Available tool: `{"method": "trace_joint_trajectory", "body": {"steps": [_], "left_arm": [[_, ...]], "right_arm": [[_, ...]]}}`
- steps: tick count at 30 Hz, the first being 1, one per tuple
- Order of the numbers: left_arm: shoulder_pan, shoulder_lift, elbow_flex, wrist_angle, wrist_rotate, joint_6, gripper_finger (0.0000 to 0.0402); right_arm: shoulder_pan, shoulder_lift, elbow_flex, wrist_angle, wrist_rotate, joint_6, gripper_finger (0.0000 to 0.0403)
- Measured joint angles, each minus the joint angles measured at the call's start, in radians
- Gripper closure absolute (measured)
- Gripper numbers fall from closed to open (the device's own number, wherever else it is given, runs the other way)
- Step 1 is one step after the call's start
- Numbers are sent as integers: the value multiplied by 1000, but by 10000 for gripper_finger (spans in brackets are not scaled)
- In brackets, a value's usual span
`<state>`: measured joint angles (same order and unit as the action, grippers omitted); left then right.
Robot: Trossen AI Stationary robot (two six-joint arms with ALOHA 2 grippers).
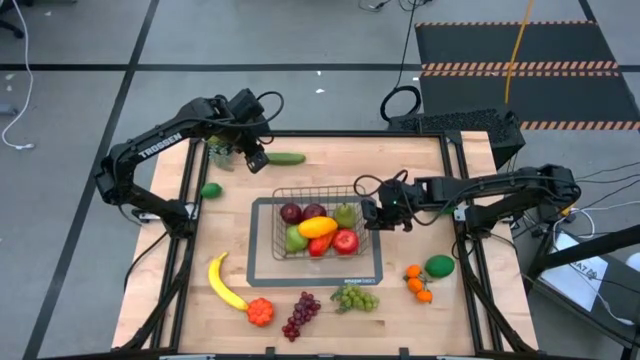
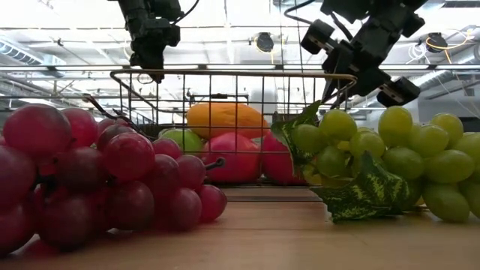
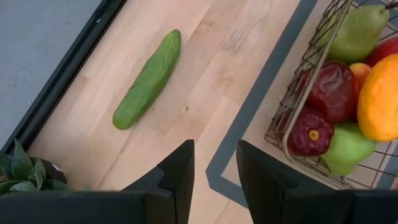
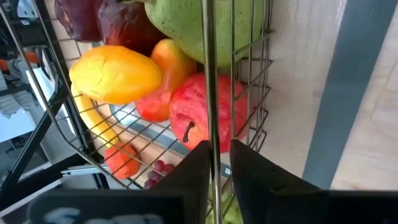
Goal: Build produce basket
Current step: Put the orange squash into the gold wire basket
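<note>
The wire basket stands on its dark grey base at mid-table. It holds several fruits: dark red apples, green pears, a yellow-orange fruit and a red apple. My right gripper is at the basket's right wall, part open around a wire. My left gripper hangs open and empty above the table's far left, short of the cucumber, which lies flat on the wood. My right gripper has one wire of the basket's right wall between its two fingers, close to the rim. The fingers come from the table's right side, slanting downward. The basket stays standing on its base.
Loose produce lies near the front edge: a banana, an orange-red fruit, red grapes, green grapes, small oranges and a green ball. A lime and a small potted plant are at the far left.
</note>
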<state>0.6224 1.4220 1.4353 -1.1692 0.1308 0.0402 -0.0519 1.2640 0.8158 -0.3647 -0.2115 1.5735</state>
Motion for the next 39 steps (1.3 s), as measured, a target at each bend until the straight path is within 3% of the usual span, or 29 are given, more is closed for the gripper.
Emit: {"method": "trace_joint_trajectory", "body": {"steps": [7, 14, 21, 27, 39], "left_arm": [[0, 0, 0, -4, 1, -1, 282], [0, 0, 0, -5, 1, -4, 282], [0, 0, 0, 0, 1, 3, 282], [0, 0, 0, 13, 2, -15, 282], [-32, 0, 0, 14, 3, -209, 282]], "right_arm": [[-3, 1, -2, 41, 2, 1, 330], [-3, -16, -2, 31, -27, 21, 258], [-20, -117, -2, -17, -27, 0, 207], [-54, -227, -2, -33, -38, -117, 202], [-216, -402, -1, -57, -275, -374, 202]]}}
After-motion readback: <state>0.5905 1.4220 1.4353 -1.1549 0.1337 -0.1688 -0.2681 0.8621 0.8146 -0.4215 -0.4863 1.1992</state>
